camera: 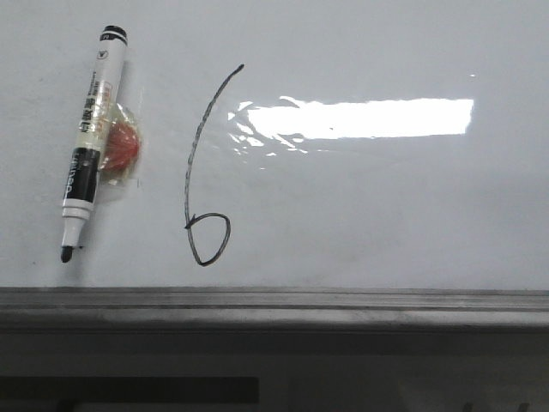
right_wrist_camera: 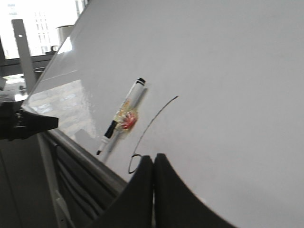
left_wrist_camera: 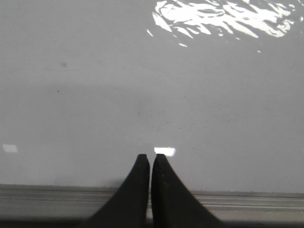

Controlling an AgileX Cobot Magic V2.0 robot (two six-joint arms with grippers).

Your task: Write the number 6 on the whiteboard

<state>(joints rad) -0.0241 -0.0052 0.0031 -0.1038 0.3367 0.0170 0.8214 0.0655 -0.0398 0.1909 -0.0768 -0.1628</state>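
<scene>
Nearest you in the front view runs the grey edge rail (camera: 274, 302) along the whiteboard's (camera: 386, 206) near edge. Just beyond it you see the number 6 (camera: 206, 172), left of the board's middle: a thin black line whose small closed loop sits close above the rail and whose long curved stem rises away from you, ending just left of the bright rectangular glare (camera: 360, 118). To the left of the digit lies a marker (camera: 90, 146), uncapped, its black tip toward the rail and its black end away, with a red and clear blob (camera: 120, 150) touching its right side.

Your left gripper (left_wrist_camera: 151, 159) has its jaws pressed together, holding nothing, over bare board by the rail. Your right gripper (right_wrist_camera: 153, 159) is likewise closed and empty, with the digit's loop just beside its fingertips in that wrist view.
</scene>
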